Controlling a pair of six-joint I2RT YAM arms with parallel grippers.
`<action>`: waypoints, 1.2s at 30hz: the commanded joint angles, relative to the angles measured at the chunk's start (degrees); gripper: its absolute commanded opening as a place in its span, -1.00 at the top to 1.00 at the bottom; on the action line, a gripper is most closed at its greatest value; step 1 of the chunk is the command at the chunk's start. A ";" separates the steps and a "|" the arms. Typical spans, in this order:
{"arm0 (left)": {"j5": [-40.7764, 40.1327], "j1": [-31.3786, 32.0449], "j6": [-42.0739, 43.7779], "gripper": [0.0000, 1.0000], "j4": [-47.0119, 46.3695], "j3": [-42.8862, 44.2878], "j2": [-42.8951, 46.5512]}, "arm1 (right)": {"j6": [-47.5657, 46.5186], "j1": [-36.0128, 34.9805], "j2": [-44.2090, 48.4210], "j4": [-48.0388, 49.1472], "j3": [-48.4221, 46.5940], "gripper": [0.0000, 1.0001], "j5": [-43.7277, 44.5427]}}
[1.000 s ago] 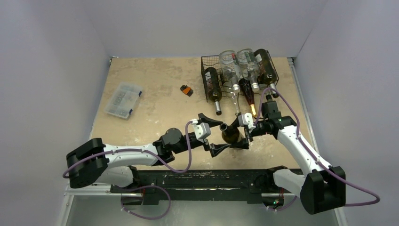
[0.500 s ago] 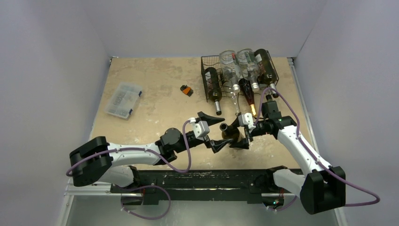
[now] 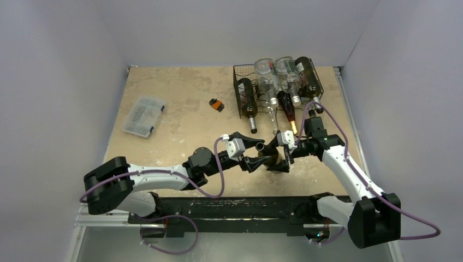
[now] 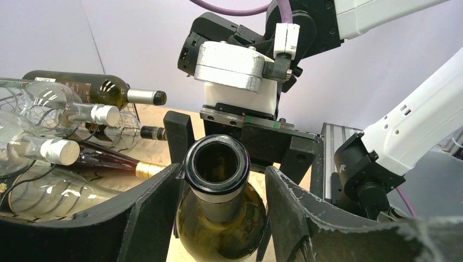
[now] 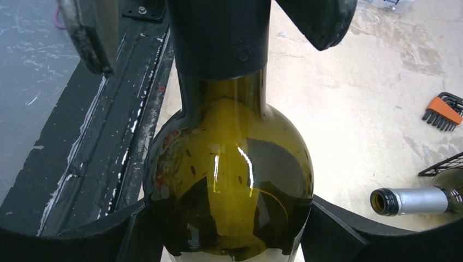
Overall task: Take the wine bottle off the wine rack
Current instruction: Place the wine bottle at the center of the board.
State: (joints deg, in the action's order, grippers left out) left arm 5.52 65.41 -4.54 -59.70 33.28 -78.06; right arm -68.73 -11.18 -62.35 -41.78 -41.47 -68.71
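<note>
The wine bottle (image 4: 218, 232) sits between fingers of the left hand (image 4: 221, 183).

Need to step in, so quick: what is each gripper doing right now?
Left gripper: open, fingers either side of the bottle neck, not gripping yet.
Right gripper: closed on the bottle's body.
</note>
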 commanded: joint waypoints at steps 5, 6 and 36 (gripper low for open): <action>0.07 0.34 -1.09 -0.13 -4.18 2.67 -0.77 | -1.06 0.27 0.91 1.26 -3.13 0.98 -4.86; -0.16 0.34 -1.12 -0.13 -4.20 2.67 -0.78 | -1.06 0.29 0.91 1.26 -3.14 0.98 -4.86; -4.85 0.34 -1.10 1.00 8.33 8.17 7.05 | 3.82 0.44 2.15 1.13 -4.26 -0.86 -2.25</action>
State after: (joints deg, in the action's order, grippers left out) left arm 3.11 65.71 -5.37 -51.09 36.82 -75.48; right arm -66.15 -11.18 -62.08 -41.60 -42.11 -69.56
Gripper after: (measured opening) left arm 0.321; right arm 0.869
